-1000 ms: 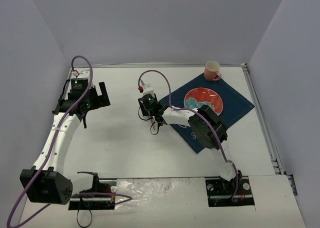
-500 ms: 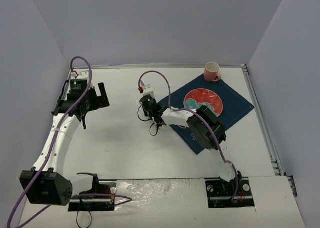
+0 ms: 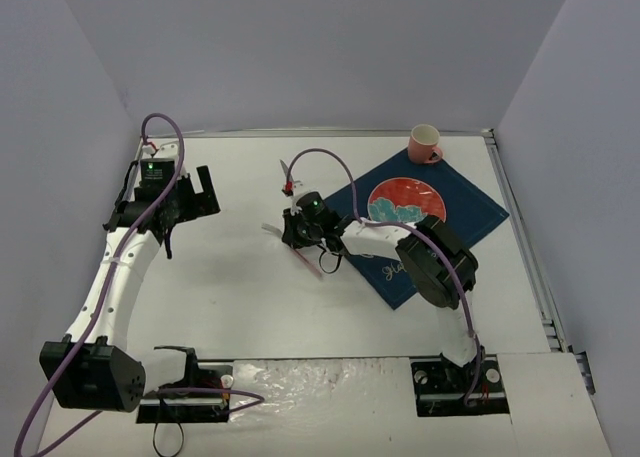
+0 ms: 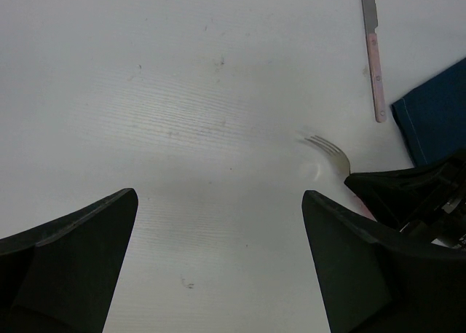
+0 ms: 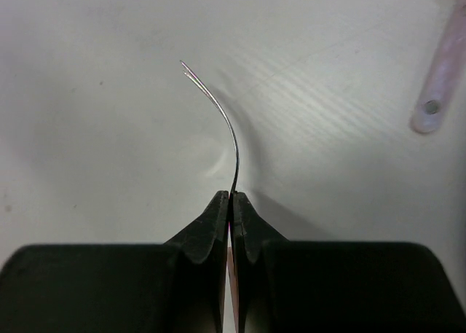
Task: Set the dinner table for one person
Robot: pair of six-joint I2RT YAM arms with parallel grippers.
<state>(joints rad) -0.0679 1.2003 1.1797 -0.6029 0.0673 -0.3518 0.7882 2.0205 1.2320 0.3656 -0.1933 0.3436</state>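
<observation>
The white dinner table (image 3: 230, 287) carries a navy cloth (image 3: 470, 212) with a red plate (image 3: 405, 199) on it and a pink mug (image 3: 425, 142) at the cloth's far corner. My right gripper (image 3: 287, 229) is shut on a fork (image 5: 222, 118), seen edge-on, its curved tines reaching out ahead of the jaws (image 5: 230, 194). The fork's tines (image 4: 329, 148) also show in the left wrist view. A pink-handled knife (image 4: 373, 49) lies flat on the table near the cloth's edge. My left gripper (image 3: 207, 192) is open and empty at the far left (image 4: 218, 194).
The table has a thin metal rim (image 3: 520, 227) along its right side and walls on three sides. The arm bases (image 3: 460, 377) stand at the near edge. The knife's handle end (image 5: 433, 92) lies just right of the held fork.
</observation>
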